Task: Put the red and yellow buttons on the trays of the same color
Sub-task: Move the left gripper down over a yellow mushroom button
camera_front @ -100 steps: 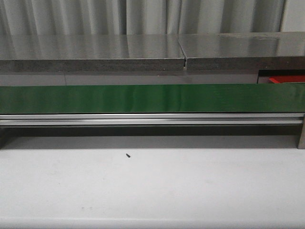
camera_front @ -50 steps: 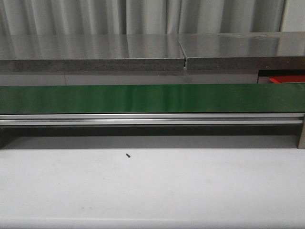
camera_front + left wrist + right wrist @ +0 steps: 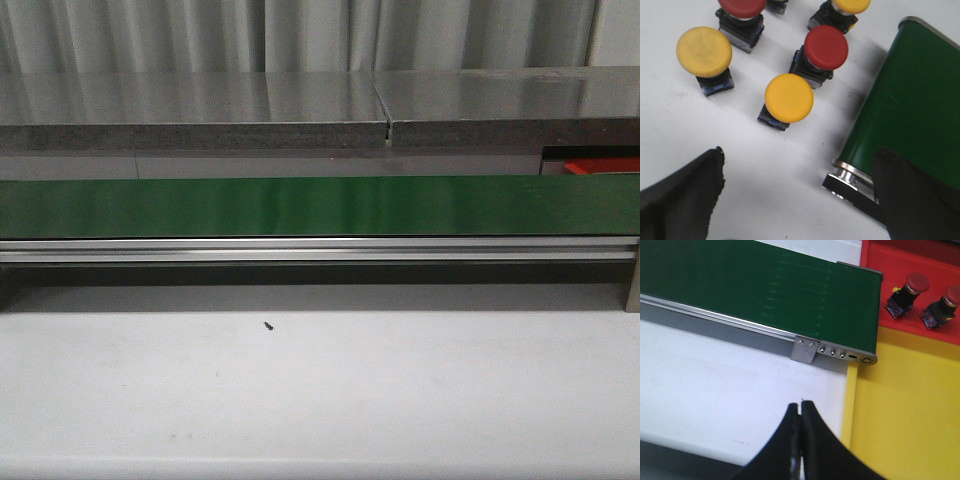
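A: Any writing, labels or numbers you can read anywhere?

B: None. The green conveyor belt is plain in the front view, and so is the white table.

A: And the buttons?

B: The yellow button and the red button have blank caps. The red tray and the yellow tray carry no marking either.

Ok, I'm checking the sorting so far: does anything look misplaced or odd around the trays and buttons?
Nothing stands out. Two red buttons sit tilted in the red tray, matching its color. The yellow tray holds nothing in view. Unsorted red and yellow buttons stand upright beside the green conveyor belt.
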